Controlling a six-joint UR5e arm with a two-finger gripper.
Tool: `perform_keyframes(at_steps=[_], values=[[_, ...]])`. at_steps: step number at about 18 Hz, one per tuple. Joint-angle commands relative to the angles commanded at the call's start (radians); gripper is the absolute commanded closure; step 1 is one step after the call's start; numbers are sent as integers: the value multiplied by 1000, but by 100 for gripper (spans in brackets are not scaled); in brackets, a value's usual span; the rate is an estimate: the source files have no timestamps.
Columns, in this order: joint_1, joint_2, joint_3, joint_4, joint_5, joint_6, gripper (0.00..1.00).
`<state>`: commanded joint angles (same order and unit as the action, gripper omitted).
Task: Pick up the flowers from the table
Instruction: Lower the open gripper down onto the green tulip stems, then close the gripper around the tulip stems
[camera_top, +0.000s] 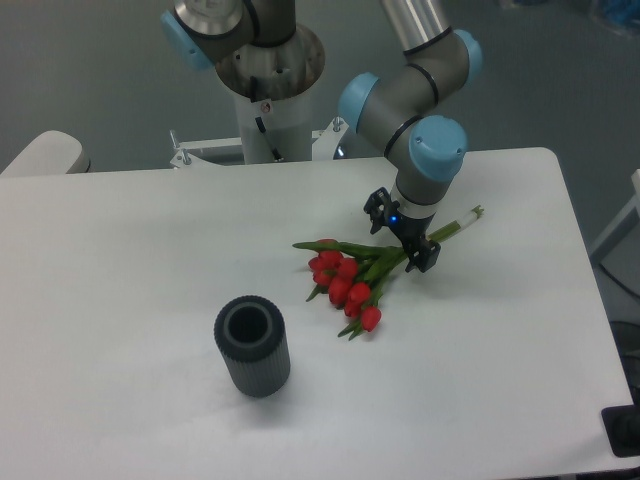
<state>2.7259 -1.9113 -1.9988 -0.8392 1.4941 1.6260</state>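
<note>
The flowers (345, 280), a bunch of small red tulip buds with green leaves, lie on the white table (130, 260) right of centre. Their bound green stems (455, 225) run up and right towards the table's far right side. My gripper (402, 238) is low over the stems just behind the leaves. Its two black fingers (376, 212) stand apart, one on each side of the stems. The jaws look open and the bunch rests on the tabletop.
A dark grey ribbed cylinder (252, 346) stands upright, open end up, at the front left of the flowers. The robot's base (270, 90) stands at the table's far edge. The table's right edge (590, 290) is close to the stem ends.
</note>
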Motion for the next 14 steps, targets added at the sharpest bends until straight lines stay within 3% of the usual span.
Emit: perform_keyframes(at_steps=[1,4,5,8,14], values=[[-2,-5,2,3,0,0,13],[-3,-8,11,3,-2,2,53],[-3,-9,15,3,-2,3,62],[-3,-9,24,3,-2,5,74],[-3,-9,41,3,-2,5,80]])
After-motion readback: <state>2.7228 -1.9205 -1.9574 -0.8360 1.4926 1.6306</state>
